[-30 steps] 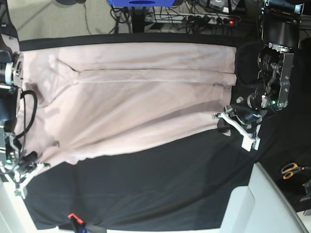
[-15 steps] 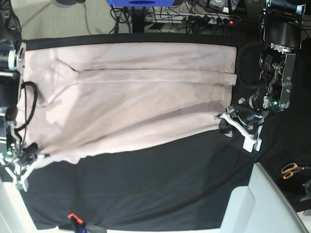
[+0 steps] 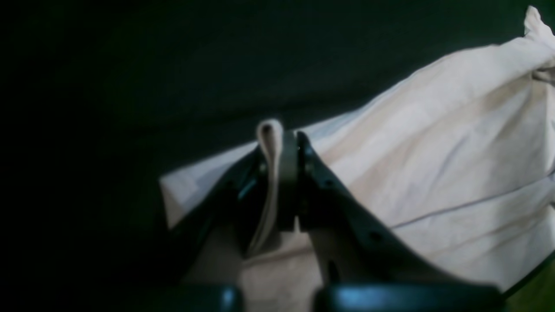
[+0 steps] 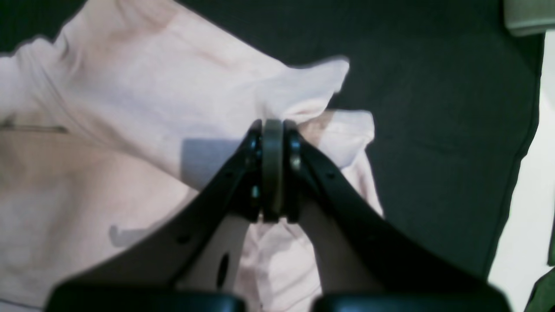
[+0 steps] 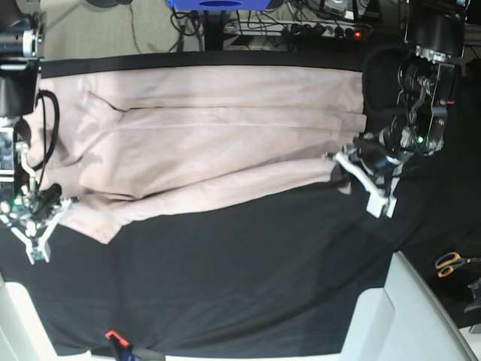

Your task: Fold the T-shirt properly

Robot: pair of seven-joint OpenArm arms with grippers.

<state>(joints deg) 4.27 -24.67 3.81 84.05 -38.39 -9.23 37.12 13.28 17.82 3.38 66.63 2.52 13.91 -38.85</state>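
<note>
The pale pink T-shirt (image 5: 210, 143) lies spread sideways on the black cloth (image 5: 240, 278), covering its far half. My left gripper (image 5: 340, 161), on the base view's right, is shut on the shirt's near right corner. In the left wrist view the left gripper (image 3: 284, 138) pinches a fold of pink fabric (image 3: 433, 143). My right gripper (image 5: 58, 201), on the base view's left, is shut on the shirt's near left corner. In the right wrist view the right gripper (image 4: 272, 128) clamps bunched pink fabric (image 4: 130, 108). The shirt's near edge hangs slightly lifted between both grippers.
Orange-handled scissors (image 5: 449, 263) lie at the right edge. A white surface (image 5: 409, 316) sits at the near right corner. A small red-tipped clip (image 5: 113, 336) is at the cloth's near edge. Cables and a power strip (image 5: 323, 30) run behind the table.
Both grippers have moved toward the far side of the table, pulling the shirt's near edge with them. More black cloth shows in front, and the shirt looks narrower.
</note>
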